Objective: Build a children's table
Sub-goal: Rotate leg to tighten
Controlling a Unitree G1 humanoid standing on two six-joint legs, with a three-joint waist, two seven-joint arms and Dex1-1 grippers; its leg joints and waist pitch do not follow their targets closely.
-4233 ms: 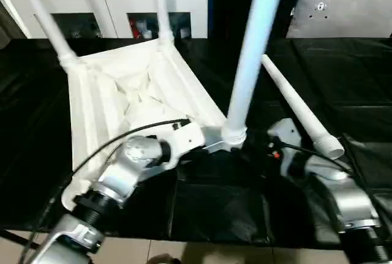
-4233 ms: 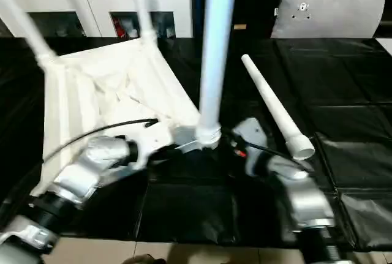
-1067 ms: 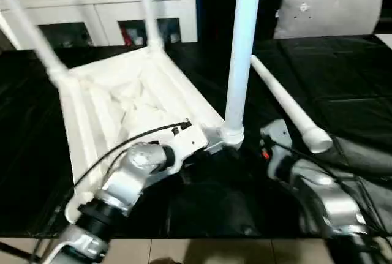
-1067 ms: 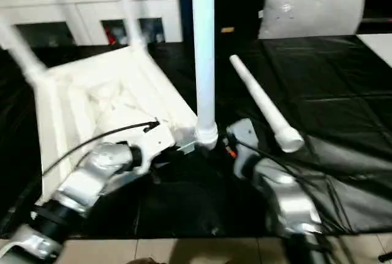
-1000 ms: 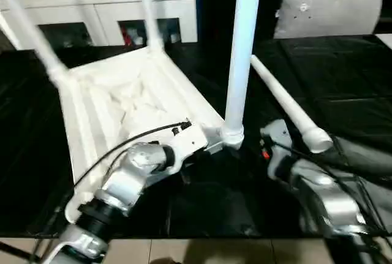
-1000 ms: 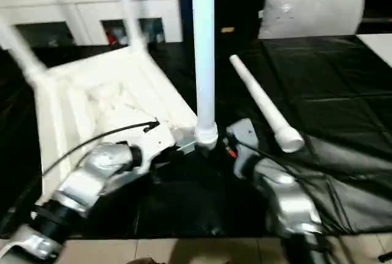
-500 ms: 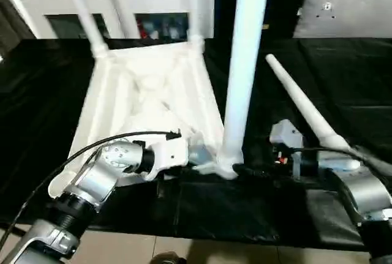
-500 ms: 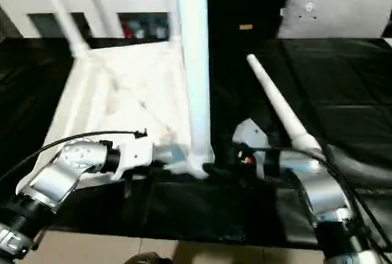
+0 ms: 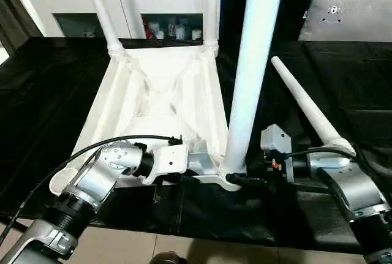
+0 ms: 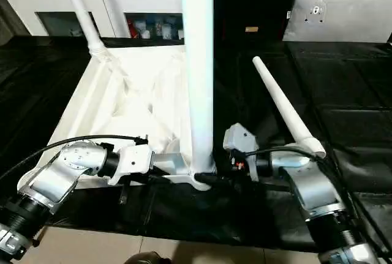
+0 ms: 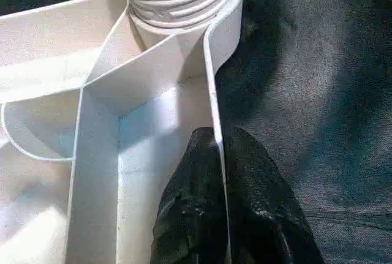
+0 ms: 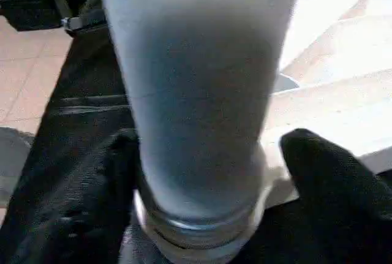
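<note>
The upturned tabletop (image 9: pixel 156 101) lay on the black counter (image 9: pixel 43 92). The left pincer (image 11: pixel 219 154) pinched its near rim; the right pincer (image 12: pixel 202 172) sat wide around the near-right leg (image 9: pixel 251 68) at its socket. The plastic looked light, stiff and slick, best gripped low. A spare leg (image 9: pixel 306 108) lay to the right.

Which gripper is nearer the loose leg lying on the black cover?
Right. The right gripper sits at the upright leg's base, beside the loose leg; the left gripper pinches the tabletop rim left of that upright leg.
</note>
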